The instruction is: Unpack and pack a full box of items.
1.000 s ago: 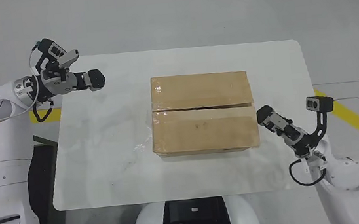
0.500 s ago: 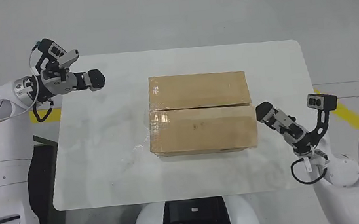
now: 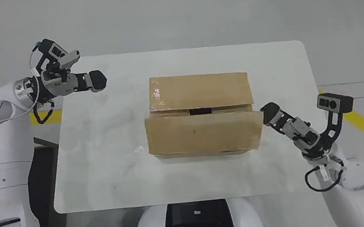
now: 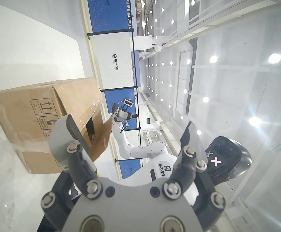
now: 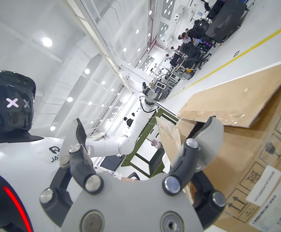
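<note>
Top cam: the brown cardboard box (image 3: 203,121) sits about mid-table on the white table (image 3: 108,174), long side running across. Its near flap (image 3: 204,132) is tipped up off the top. A dark slot shows between it and the far flap (image 3: 200,91), which lies flat. Clear tape (image 3: 158,92) glints at the box's left end.

The right gripper (image 3: 269,113) is at the box's right end, level w/ the raised flap's corner. On the right wrist cam its jaws stand apart w/ nothing clamped. One of its fingers (image 5: 208,134) sits just in front of the box's end wall, and the lifted flap's edge shows between the two fingers. Whether a finger touches the cardboard — I can't tell.

The left gripper (image 3: 96,80) hangs over the table's far-left corner, well apart from the box and pointed toward it. On the left wrist cam its jaws are wide apart, holding nothing, and the box's other end is off to the left, partly behind the left finger. From there I see the end wall w/ printed handling marks and the near flap angled upward. Far off, the right gripper sits at that flap's outer corner — right against it as far as I can make out.
</note>
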